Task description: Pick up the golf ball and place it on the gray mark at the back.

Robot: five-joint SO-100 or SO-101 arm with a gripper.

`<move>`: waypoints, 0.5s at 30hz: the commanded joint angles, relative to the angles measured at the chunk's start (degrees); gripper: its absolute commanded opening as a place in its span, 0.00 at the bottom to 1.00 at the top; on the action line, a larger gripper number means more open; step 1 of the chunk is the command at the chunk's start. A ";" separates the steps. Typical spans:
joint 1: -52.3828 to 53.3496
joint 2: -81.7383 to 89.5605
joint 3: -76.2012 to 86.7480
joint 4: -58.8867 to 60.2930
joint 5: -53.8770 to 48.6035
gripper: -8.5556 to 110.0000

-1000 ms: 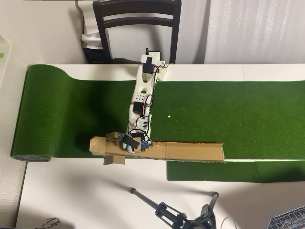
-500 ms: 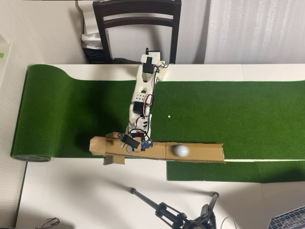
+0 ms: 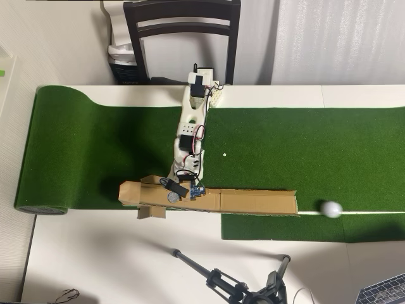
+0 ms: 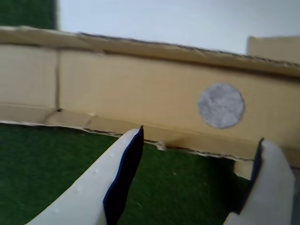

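Observation:
The golf ball is a small white sphere lying at the right of the overhead view, on the edge of the green turf just past the right end of the brown cardboard channel. It is not in the wrist view. The gray mark is a flat round spot on the channel's left part; it also shows in the wrist view. My gripper hangs over the channel's near edge beside the mark. In the wrist view the gripper is open and empty, and the mark lies just beyond its fingertips.
A tiny white dot sits on the green turf. A dark chair stands behind the arm's base. A black tripod and a laptop corner lie on the white table at the bottom. The turf's rolled end is at the left.

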 commanded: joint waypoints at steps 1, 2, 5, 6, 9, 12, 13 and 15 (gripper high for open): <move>-0.53 9.76 -5.54 0.35 0.44 0.40; -0.70 10.81 -5.36 0.35 0.35 0.40; -0.53 13.36 -5.54 1.23 0.35 0.40; -0.35 14.24 -5.63 1.67 0.35 0.40; -0.09 16.88 -5.45 3.34 0.35 0.40; 0.00 19.78 -5.19 8.79 0.44 0.40; 0.00 20.57 -5.10 10.63 0.44 0.40; 0.00 21.88 -5.10 13.18 0.44 0.40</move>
